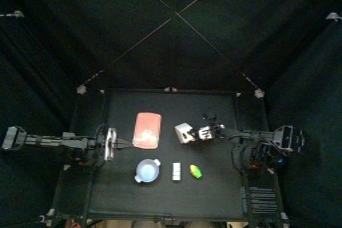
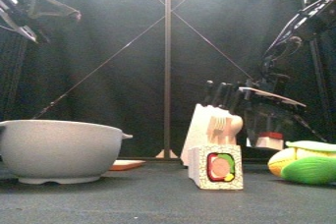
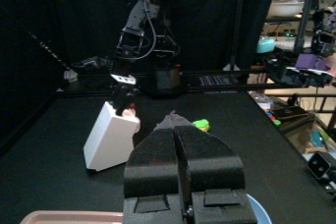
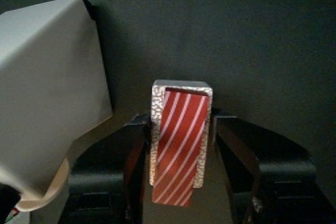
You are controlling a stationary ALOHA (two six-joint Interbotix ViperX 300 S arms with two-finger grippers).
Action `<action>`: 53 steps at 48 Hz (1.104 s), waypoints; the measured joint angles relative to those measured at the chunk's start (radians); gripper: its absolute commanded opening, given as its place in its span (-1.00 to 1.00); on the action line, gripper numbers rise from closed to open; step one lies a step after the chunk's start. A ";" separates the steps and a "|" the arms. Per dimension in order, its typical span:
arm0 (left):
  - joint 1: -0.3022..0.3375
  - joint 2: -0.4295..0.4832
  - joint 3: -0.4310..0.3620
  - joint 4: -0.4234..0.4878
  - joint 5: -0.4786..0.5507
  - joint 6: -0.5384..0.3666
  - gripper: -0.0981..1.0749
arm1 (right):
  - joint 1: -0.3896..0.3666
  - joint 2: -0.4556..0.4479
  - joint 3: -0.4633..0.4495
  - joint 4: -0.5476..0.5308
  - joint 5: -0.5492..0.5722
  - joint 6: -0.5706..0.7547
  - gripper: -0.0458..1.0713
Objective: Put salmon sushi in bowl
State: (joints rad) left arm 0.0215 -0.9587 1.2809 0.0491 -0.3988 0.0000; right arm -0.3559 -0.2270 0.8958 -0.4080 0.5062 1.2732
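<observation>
- Looking straight down, the small round light blue bowl (image 1: 146, 172) sat near the front of the black bench (image 1: 127, 107), apparently empty, with a white maki roll piece (image 1: 177, 172) and a green rounded toy (image 1: 194, 171) beside it and an orange-red slab (image 1: 147, 130) behind it.
- From the front, the bowl's inside was hidden; the right claw (image 2: 269, 141) hung low at the far right.
- Through the left wrist camera, the left claw (image 3: 184, 140) was pressed together, holding nothing, above the bowl's pale rim.
- Through the right wrist camera, the right claw pinched the red-and-white striped salmon sushi (image 4: 180, 141) beside a white block (image 4: 46, 90).
- Judging from this, the narrow grip might let the piece twist loose on the way across, or clip the block when lifting.
</observation>
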 measured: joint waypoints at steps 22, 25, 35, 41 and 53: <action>0.002 0.002 0.005 0.000 0.000 0.000 -0.83 | 0.098 -0.146 -0.012 0.002 0.031 0.003 -0.07; 0.003 0.002 0.006 0.000 0.000 0.000 -0.83 | 0.115 -0.176 -0.020 0.002 0.048 0.003 -0.07; 0.003 0.000 0.006 0.000 0.002 0.000 -0.83 | 0.161 -0.272 -0.029 0.000 0.144 0.003 -0.07; 0.003 0.002 0.006 0.000 0.000 -0.002 -0.83 | 0.178 -0.321 -0.034 0.000 0.184 0.003 -0.07; 0.003 0.002 0.006 0.000 0.000 0.000 -0.83 | 0.281 -0.350 -0.078 -0.043 0.087 0.006 -0.07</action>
State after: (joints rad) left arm 0.0245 -0.9572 1.2870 0.0491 -0.3988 0.0000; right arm -0.0752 -0.5768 0.8176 -0.4510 0.5937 1.2793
